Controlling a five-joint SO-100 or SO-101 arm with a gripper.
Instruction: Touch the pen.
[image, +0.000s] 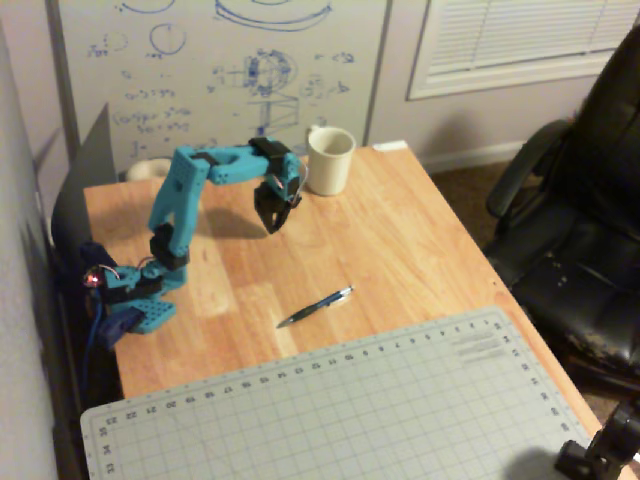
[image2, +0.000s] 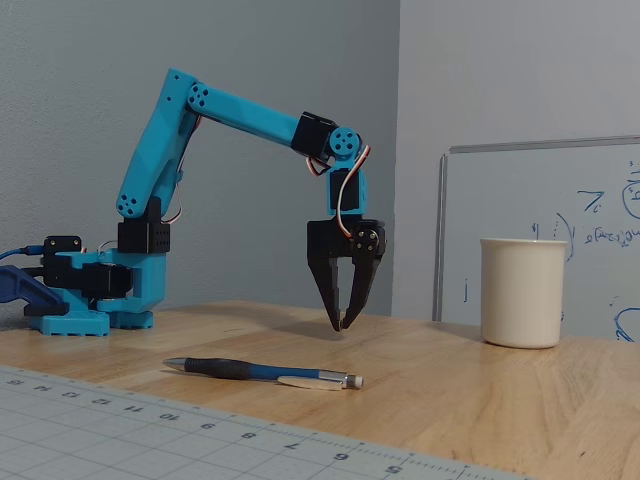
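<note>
While hovering above the table (image2: 520, 400), claw (image2: 342, 325) clenched, empty, apart from pen (image2: 262, 372).

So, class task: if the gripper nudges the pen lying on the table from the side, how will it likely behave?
The pen is slim and round, lying flat on the smooth wooden table, so it would probably roll or skid rather than stay put. It looks rigid, so it should not bend. Being small, it is likely light; the gripper poised above the table could easily shift it.
</note>
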